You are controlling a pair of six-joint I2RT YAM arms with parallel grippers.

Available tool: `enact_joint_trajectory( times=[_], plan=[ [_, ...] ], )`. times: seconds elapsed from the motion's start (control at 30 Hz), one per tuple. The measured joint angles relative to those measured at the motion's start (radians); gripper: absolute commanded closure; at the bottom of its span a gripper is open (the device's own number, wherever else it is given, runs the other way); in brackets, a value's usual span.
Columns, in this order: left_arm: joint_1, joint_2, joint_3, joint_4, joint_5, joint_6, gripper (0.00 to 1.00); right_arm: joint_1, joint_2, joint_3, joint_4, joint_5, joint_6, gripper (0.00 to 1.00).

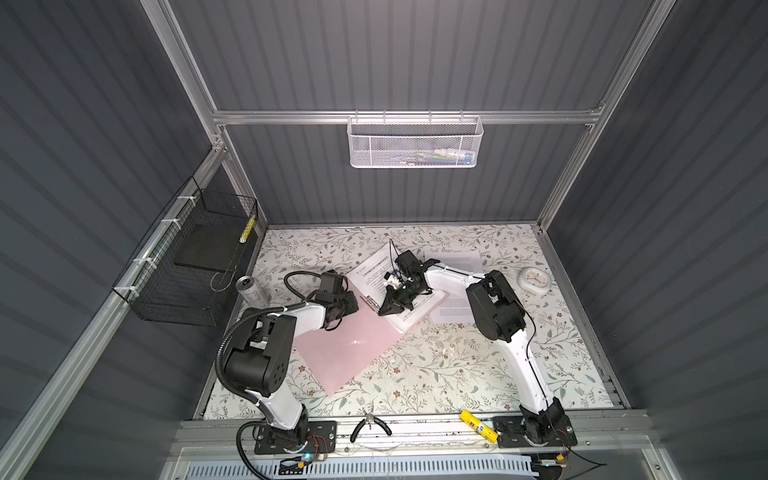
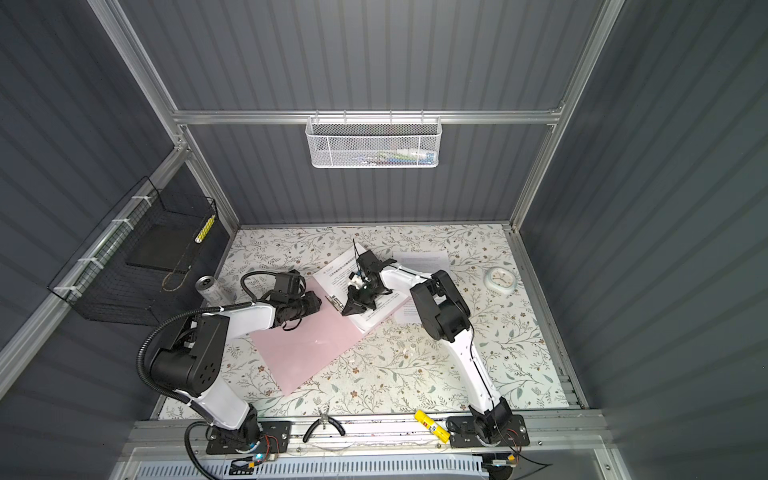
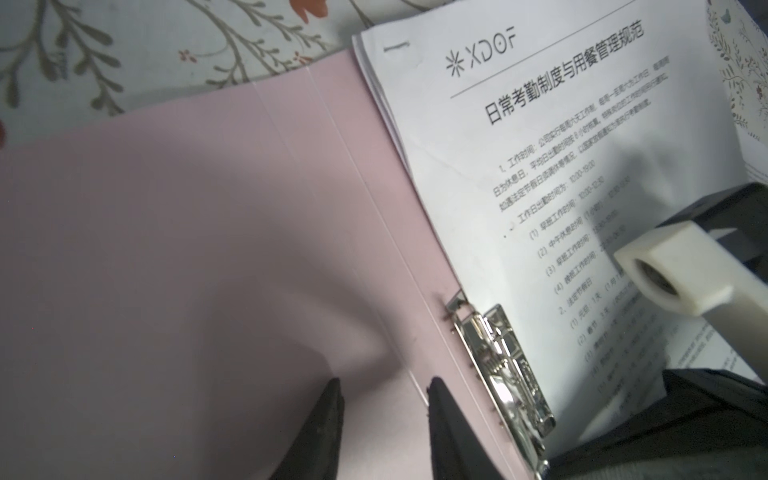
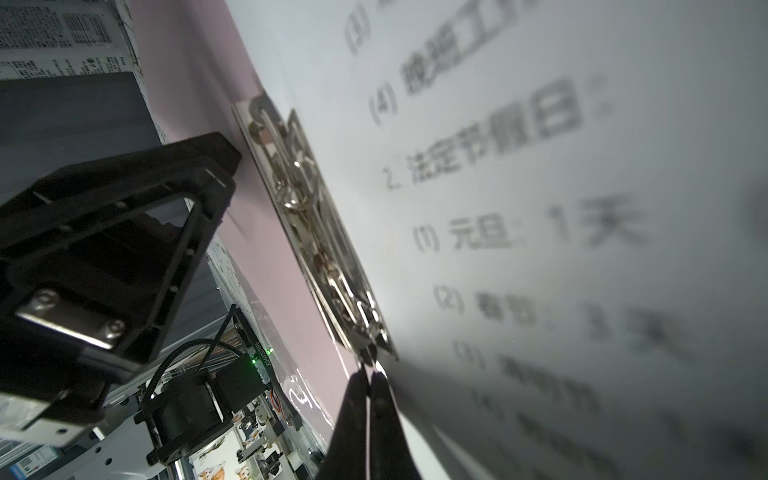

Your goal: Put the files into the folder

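The pale-pink folder [image 1: 340,349] [image 2: 307,349] [image 3: 208,249] lies open on the floral table. A stack of white files [image 1: 370,274] [image 2: 336,272] [image 3: 540,166] [image 4: 540,208] with a bold heading rests on its far half. The stack's edge sits against the metal clip [image 3: 498,361] [image 4: 316,232] along the spine. My left gripper [image 1: 353,301] [image 2: 318,303] [image 3: 384,384] hovers open just above the bare pink flap, beside the spine crease, holding nothing. My right gripper [image 1: 380,311] [image 2: 345,311] [image 4: 370,374] is shut, its tips at the near end of the clip.
One loose printed sheet lies right of the folder, under the right arm. A white clock [image 1: 535,280] sits far right and a metal can [image 1: 249,289] far left. Pliers [image 1: 370,426] and a yellow tube [image 1: 478,424] lie on the front rail. A black wire basket [image 1: 191,266] hangs on the left.
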Motion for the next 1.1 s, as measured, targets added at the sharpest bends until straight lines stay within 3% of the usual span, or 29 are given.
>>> enact_joint_trajectory(
  times=[0.2,0.43,0.67,1.1],
  plan=[
    [0.0,0.008,0.009,-0.001,0.0,0.0,0.64,0.002,-0.009,-0.02,0.023,-0.018,0.005,1.0],
    [0.0,0.034,0.039,-0.003,0.001,0.0,0.64,0.006,-0.068,-0.146,0.176,-0.08,0.118,1.0],
    [0.0,0.059,0.074,-0.013,-0.004,0.007,0.64,0.006,-0.108,-0.206,0.201,-0.078,0.182,0.74],
    [0.0,0.204,0.272,-0.061,-0.019,0.073,0.62,-0.08,-0.357,-0.399,0.253,-0.019,0.201,0.72]
  ],
)
